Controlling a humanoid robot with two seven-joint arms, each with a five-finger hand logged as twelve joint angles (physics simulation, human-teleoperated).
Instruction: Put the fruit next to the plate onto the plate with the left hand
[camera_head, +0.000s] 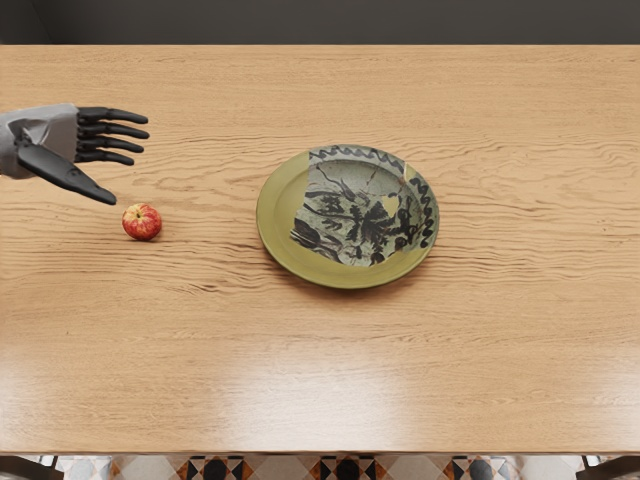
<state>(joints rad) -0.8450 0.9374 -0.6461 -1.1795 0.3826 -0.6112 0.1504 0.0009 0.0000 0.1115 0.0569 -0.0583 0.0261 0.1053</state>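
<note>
Apple left of plate, left hand spread open, seemingly above it

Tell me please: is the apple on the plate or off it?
Off. The apple lies on the table, left of the plate and apart from it.

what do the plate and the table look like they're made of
Plate: likely glazed ceramic, olive rim, dark painted pattern, soft sheen. Table: wood or wood-look veneer, going by the running grain; satin finish, with pale glare patches near the front edge.
</note>
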